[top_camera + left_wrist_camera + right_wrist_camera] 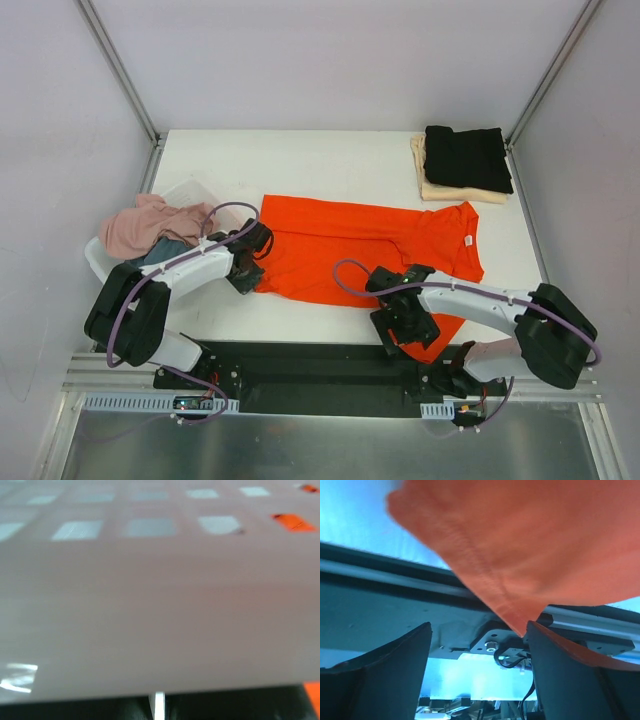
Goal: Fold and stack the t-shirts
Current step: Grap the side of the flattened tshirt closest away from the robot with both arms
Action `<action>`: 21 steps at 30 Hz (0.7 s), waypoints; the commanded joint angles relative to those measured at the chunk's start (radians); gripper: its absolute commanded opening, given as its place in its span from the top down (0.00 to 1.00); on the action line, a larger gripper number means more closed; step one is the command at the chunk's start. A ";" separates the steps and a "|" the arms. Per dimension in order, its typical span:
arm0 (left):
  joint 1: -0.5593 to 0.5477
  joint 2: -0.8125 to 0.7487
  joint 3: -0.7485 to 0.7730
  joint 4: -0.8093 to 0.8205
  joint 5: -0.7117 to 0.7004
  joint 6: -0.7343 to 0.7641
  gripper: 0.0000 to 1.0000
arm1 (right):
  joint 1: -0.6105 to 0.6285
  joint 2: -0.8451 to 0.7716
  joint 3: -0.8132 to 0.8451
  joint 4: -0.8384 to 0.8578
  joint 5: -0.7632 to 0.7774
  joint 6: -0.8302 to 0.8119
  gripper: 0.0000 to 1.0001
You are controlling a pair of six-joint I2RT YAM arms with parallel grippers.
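A bright orange-red t-shirt (370, 245) lies spread across the table's middle, its near sleeve hanging over the front edge. My left gripper (248, 272) sits at the shirt's left edge. In the left wrist view the left gripper (159, 707) is shut low over the blurred tabletop, with a scrap of orange cloth (314, 690) off to its right. My right gripper (397, 335) is at the near sleeve. It stands open (479, 645), and a corner of the orange shirt (520, 540) hangs down between the fingers, close to the right finger (570, 670).
A folded black t-shirt (467, 157) lies on a folded cream-beige one (450, 190) at the back right corner. A white tub (98, 260) at the left edge holds a crumpled dusty pink shirt (150, 222) and a grey-blue one (160, 250). Metal frame posts flank the table.
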 commanded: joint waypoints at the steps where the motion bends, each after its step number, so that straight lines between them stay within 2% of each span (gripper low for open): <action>1: -0.011 0.011 0.041 -0.004 0.002 0.025 1.00 | 0.004 0.022 -0.021 -0.042 0.090 0.086 0.25; 2: -0.011 0.011 0.044 -0.004 0.002 0.028 1.00 | 0.002 0.025 -0.028 -0.040 0.093 0.094 0.31; 5: -0.011 0.007 0.044 -0.004 0.004 0.029 1.00 | 0.002 0.055 -0.040 -0.033 0.082 0.094 0.36; 13: -0.011 -0.018 0.031 -0.003 0.002 0.019 1.00 | -0.001 0.184 0.022 -0.083 0.145 0.109 0.40; 17: -0.011 -0.016 0.031 -0.004 0.001 0.016 1.00 | -0.002 0.200 0.028 -0.089 0.159 0.131 0.56; 21: -0.011 -0.015 0.034 -0.004 -0.001 0.019 1.00 | -0.002 0.226 0.041 -0.105 0.163 0.134 0.64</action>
